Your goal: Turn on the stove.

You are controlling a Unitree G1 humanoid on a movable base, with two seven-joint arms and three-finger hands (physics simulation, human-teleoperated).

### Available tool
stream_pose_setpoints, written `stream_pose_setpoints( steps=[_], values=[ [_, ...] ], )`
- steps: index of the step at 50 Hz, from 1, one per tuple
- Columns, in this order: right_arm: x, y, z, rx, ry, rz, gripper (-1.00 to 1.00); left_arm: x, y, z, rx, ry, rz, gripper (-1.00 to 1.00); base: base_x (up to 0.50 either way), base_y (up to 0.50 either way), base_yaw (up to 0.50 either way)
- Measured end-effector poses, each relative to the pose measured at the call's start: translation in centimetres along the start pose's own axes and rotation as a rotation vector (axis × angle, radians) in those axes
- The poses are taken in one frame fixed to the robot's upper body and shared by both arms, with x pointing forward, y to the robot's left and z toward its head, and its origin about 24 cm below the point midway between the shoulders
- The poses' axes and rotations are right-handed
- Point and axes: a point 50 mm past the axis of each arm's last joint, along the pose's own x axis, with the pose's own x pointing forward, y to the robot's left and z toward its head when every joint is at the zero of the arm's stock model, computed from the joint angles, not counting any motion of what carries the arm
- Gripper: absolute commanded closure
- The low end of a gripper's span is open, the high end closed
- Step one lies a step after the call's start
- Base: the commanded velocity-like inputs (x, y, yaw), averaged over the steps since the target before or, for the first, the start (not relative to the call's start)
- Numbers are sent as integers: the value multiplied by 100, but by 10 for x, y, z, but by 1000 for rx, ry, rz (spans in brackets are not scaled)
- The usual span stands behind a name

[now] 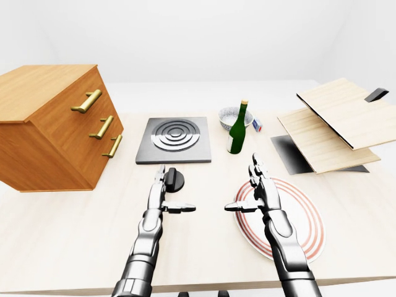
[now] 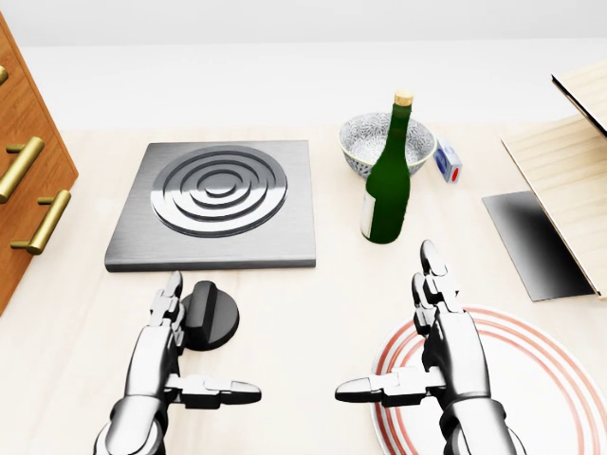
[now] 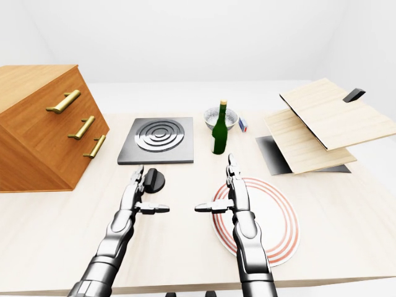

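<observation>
The stove (image 2: 213, 204) lies flat on the table (image 2: 313, 313), in the upper left of the head view, a grey square plate with ring-shaped burner. Its black knob (image 2: 211, 322) sits apart from it, just below its lower edge, and I think this is the thing to be turned.

The left hand (image 2: 166, 355) stands at the left side of the knob with the fingers stretched upward and the thumb pointing to the right. The fingers are open and hold nothing; they look to be just beside the knob or touching it, but from these views I cannot say which. It seems placed so to close around the knob next.

The right hand (image 2: 441, 351) hovers over the left rim of the red-striped plate (image 2: 560, 379), also open and empty, thumb pointing left. Probably it only waits, kept away from the green bottle (image 2: 389, 185) and the bowl (image 2: 365, 142) above it, so nothing is knocked over.
</observation>
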Motion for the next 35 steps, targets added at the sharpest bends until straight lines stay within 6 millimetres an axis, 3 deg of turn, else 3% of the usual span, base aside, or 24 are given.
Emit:
stream_pose_setpoints(
  steps=[10,18,22,35],
  values=[
    [0,0,0,0,2,-1,-100,-15,-12,-4,55,-13,-39,-100,0,0,0],
    [0,0,0,0,3,-1,-100,-35,-49,-9,153,-34,-162,-100,0,0,0],
    [0,0,0,0,3,-2,-100,-54,-65,-24,195,1,-218,-100,0,0,0],
    [1,0,-1,-2,5,0,-100,-109,-96,-32,238,-27,-394,-100,0,0,0]
  ],
)
